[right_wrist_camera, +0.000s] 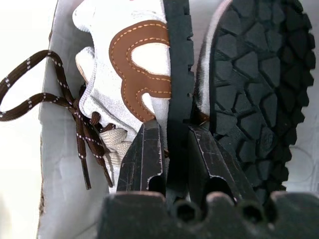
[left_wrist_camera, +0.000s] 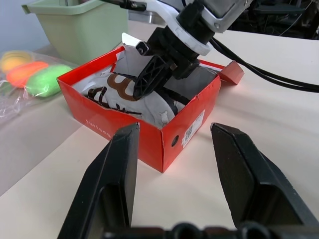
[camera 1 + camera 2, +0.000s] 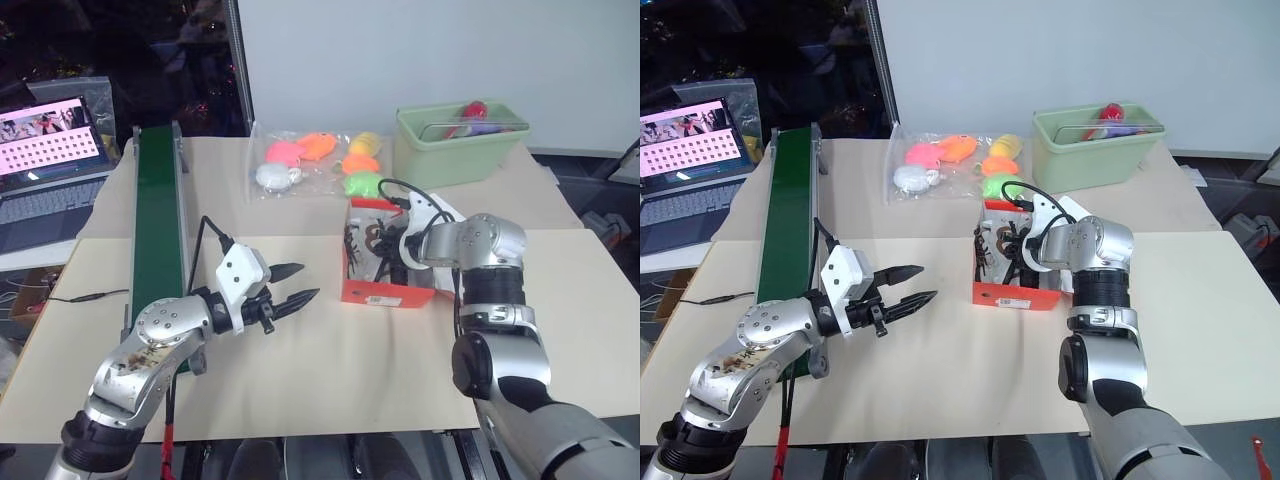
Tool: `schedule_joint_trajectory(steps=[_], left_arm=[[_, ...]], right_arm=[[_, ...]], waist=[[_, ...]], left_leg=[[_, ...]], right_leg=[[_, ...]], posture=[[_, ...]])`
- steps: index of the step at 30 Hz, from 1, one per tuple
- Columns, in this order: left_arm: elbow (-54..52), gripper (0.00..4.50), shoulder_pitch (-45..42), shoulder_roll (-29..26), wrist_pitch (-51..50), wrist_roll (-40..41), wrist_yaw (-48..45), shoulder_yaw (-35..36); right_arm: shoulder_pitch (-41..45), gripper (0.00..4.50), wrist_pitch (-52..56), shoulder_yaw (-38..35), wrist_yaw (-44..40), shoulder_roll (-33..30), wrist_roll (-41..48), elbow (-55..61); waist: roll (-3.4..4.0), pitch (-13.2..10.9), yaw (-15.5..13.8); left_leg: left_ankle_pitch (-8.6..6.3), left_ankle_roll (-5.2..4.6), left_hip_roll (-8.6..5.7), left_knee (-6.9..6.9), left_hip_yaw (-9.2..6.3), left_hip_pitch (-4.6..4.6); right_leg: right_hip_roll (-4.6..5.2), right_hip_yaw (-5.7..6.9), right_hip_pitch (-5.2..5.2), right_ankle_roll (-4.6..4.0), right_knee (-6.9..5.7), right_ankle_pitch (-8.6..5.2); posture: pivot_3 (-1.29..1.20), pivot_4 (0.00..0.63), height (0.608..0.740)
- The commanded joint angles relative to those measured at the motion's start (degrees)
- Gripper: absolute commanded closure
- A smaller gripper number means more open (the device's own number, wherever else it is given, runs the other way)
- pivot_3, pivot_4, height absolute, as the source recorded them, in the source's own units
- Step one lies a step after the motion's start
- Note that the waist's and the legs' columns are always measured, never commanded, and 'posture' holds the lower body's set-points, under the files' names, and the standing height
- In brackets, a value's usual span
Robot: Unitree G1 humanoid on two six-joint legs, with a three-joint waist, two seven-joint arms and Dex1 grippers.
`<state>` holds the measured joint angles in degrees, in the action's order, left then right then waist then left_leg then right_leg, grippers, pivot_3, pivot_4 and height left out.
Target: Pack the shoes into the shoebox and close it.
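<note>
Your right gripper (image 1: 172,149) pinches a shoe's (image 1: 144,64) sole edge inside the box (image 2: 149,142); letting go early may leave it propped up, blocking the lid. Left gripper (image 3: 293,285) hangs spread, empty.

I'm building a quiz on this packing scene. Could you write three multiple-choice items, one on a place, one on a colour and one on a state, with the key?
1. Where are the shoes?
A. On the green conveyor
B. Inside the shoebox
C. In the pale green bin

2. What colour is the shoebox on the outside?
A. Blue
B. Red-orange
C. Black

3. How is the left gripper?
A. Open, holding nothing
B. Shut on a shoe
C. Shut on the box lid

Key: 1 B, the shoes lie within the box's white walls, where the right gripper pinches the dark sole edge of one; 2 B, its outer walls are red-orange; 3 A, its fingers stand apart over the table, short of the box.
</note>
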<state>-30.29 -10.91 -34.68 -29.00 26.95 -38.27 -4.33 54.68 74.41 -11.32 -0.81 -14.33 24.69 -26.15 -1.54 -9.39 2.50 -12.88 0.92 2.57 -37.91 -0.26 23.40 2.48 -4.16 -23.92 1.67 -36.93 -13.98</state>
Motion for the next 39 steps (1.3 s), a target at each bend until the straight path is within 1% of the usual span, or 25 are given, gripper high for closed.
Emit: schedule_joint_trajectory(steps=[1, 6, 10, 11, 13, 15, 18, 21, 24, 26, 28, 30, 31, 32, 33, 34, 38, 39], left_arm=[[-1.85, 2.08, -0.92, -0.16, -0.05, -0.06, 0.35, 1.52], [-1.85, 2.08, -1.07, 0.0, -0.21, -0.08, 0.56, 1.6], [-1.99, 2.08, -0.96, 0.12, -0.42, 0.01, 0.7, 1.61], [-2.04, 2.08, -1.0, 0.12, -0.46, -0.03, 0.74, 1.56], [-1.88, 2.08, -1.35, 0.07, -0.55, 0.13, 0.82, 1.87], [-1.72, 2.08, -1.5, 0.07, -0.58, 0.19, 0.88, 2.06], [-1.77, 2.08, -1.52, 0.32, -0.81, 0.24, 0.99, 2.11], [-1.59, 2.08, -1.67, 0.53, -0.88, 0.08, 1.04, 1.97], [-1.34, 2.08, -1.93, 0.69, -0.9, 0.02, 1.0, 1.94], [-1.2, 2.08, -2.0, 0.7, -0.91, -0.03, 0.92, 1.98], [-1.1, 2.08, -2.06, 0.68, -0.86, -0.14, 0.82, 1.99], [-1.22, 2.04, -2.15, 0.7, -0.98, -0.1, 0.83, 1.95], [-1.32, 2.04, -2.18, 0.73, -1.07, -0.06, 0.87, 1.91], [-1.42, 2.04, -2.19, 0.74, -1.13, -0.06, 0.9, 1.86], [-1.53, 2.04, -2.08, 0.71, -1.09, -0.11, 0.87, 1.8], [-1.6, 2.04, -2.0, 0.71, -1.08, -0.08, 0.86, 1.8], [-1.79, 2.04, -1.99, 0.77, -1.22, 0.09, 0.91, 1.84], [-1.85, 2.04, -1.9, 0.72, -1.13, 0.01, 0.87, 1.82]], right_arm=[[-4.21, 4.25, -0.38, 7.82, -3.58, -2.94, -4.39, -0.45], [-5.95, 4.25, -2.37, 17.25, -10.33, -5.32, -5.98, 3.2], [-7.25, 4.25, -1.76, 22.48, -14.94, -5.88, -6.34, 5.83], [-7.86, 4.25, -2.37, 24.59, -16.43, -6.57, -6.83, 6.93], [-10.1, 4.25, -5.51, 31.05, -20.7, -10.02, -9.28, 9.95], [-10.78, 4.25, -8.69, 34.23, -23.39, -12.33, -11.52, 10.23], [-10.0, 4.25, -10.89, 34.19, -25.02, -12.53, -13.0, 8.9], [-9.1, 4.25, -10.1, 32.09, -25.41, -10.58, -12.85, 8.4], [-6.97, 4.25, -5.16, 22.68, -22.57, -5.12, -9.73, 5.64], [-5.37, 4.25, -3.24, 18.48, -21.64, -3.15, -9.18, 4.2], [-4.44, 4.25, -2.44, 16.62, -20.96, -2.52, -9.65, 3.51], [-4.1, 3.28, -1.47, 14.8, -20.45, -1.97, -9.65, 3.3], [-4.08, 2.96, -1.04, 13.88, -20.38, -1.65, -9.45, 3.43], [-4.04, 2.77, -0.63, 13.37, -20.37, -1.45, -9.32, 3.75], [-4.04, 2.33, -0.36, 13.36, -20.33, -1.36, -9.42, 4.21], [-3.95, 2.1, -0.36, 13.44, -20.16, -1.25, -9.65, 4.58], [-3.37, 0.67, 0.7, 13.36, -20.43, -1.01, -9.44, 6.13], [-3.44, 0.38, 0.79, 13.41, -20.53, -1.17, -9.37, 7.12]], waist=[[-0.02, 0.05, -0.11], [-0.01, 0.07, -0.17], [-0.03, 0.09, -0.1], [-0.04, 0.11, -0.06], [-0.05, 0.12, -0.13], [-0.06, 0.2, -0.31], [-0.11, 0.23, -0.34], [-0.13, 0.24, -0.34], [-0.3, 0.35, -0.12], [-0.35, 0.38, 0.24], [-0.35, 0.38, 0.32], [-0.35, 0.38, 0.29], [-0.35, 0.38, 0.27], [-0.35, 0.38, 0.26], [-0.35, 0.38, 0.25], [-0.35, 0.38, 0.19], [-0.32, 0.36, 0.09], [-0.32, 0.36, 0.01]], left_leg=[[0.0, 0.0, 0.0, 0.0, 0.0, -0.03], [0.0, 0.0, 0.01, 0.0, -0.01, -0.26], [-0.01, 0.0, 0.01, 0.0, -0.01, -0.26], [-0.01, 0.0, 0.02, 0.01, -0.01, -0.27], [-0.01, -0.01, 0.02, 0.03, -0.02, -0.27], [-0.02, -0.02, 0.02, 0.05, -0.03, -0.28], [-0.03, -0.03, 0.0, 0.05, -0.03, -0.38], [-0.04, -0.03, 0.01, 0.05, -0.03, -0.62], [-0.04, -0.03, 0.03, 0.05, -0.03, -0.69], [-0.04, -0.03, 0.05, 0.06, -0.03, -0.7], [-0.04, -0.02, 0.05, 0.07, -0.02, -0.7], [-0.04, -0.03, 0.05, 0.13, -0.02, -0.69], [-0.04, -0.03, 0.05, 0.14, -0.02, -0.68], [-0.04, -0.03, 0.05, 0.15, -0.02, -0.65], [-0.04, -0.03, 0.05, 0.15, -0.02, -0.61], [-0.04, -0.03, 0.05, 0.15, -0.02, -0.58], [-0.04, -0.03, 0.03, 0.14, -0.02, -0.35], [-0.04, -0.03, 0.03, 0.14, -0.02, -0.3]], right_leg=[[0.0, 0.0, 0.06, 0.0, 0.03, 0.0], [0.0, 0.03, 0.32, 0.03, 0.11, -0.02], [-0.01, 0.03, 0.33, 0.03, 0.12, -0.02], [-0.01, 0.03, 0.33, 0.03, 0.12, -0.02], [-0.01, 0.02, 0.32, 0.03, 0.13, -0.03], [-0.01, 0.05, 0.34, 0.06, 0.15, -0.06], [0.02, 0.06, 0.49, 0.08, 0.21, -0.07], [0.01, 0.06, 0.72, 0.07, 0.21, -0.08], [-0.01, 0.06, 0.75, 0.06, 0.18, -0.09], [-0.02, 0.05, 0.75, 0.04, 0.16, -0.09], [-0.02, 0.03, 0.73, 0.04, 0.16, -0.08], [-0.02, 0.04, 0.7, 0.03, 0.16, -0.09], [-0.02, 0.04, 0.67, 0.01, 0.16, -0.1], [-0.02, 0.03, 0.65, 0.01, 0.17, -0.1], [-0.02, 0.03, 0.62, 0.01, 0.17, -0.1], [-0.02, 0.03, 0.59, 0.01, 0.17, -0.1], [-0.01, 0.03, 0.35, 0.01, 0.13, -0.1], [-0.01, 0.03, 0.29, 0.01, 0.12, -0.1]], posture=[[0.0, 0.15, 0.729], [0.0, 0.15, 0.729], [0.0, 0.15, 0.729], [0.0, 0.15, 0.729], [0.0, 0.15, 0.729], [0.0, 0.15, 0.729], [0.0, 0.15, 0.729], [0.0, 0.15, 0.729], [0.0, 0.15, 0.729], [0.0, 0.15, 0.729], [0.0, 0.15, 0.729], [0.0, 0.15, 0.729], [0.0, 0.15, 0.729], [0.0, 0.15, 0.729], [0.0, 0.15, 0.729], [0.0, 0.15, 0.729], [0.0, 0.15, 0.729], [0.0, 0.15, 0.729]])
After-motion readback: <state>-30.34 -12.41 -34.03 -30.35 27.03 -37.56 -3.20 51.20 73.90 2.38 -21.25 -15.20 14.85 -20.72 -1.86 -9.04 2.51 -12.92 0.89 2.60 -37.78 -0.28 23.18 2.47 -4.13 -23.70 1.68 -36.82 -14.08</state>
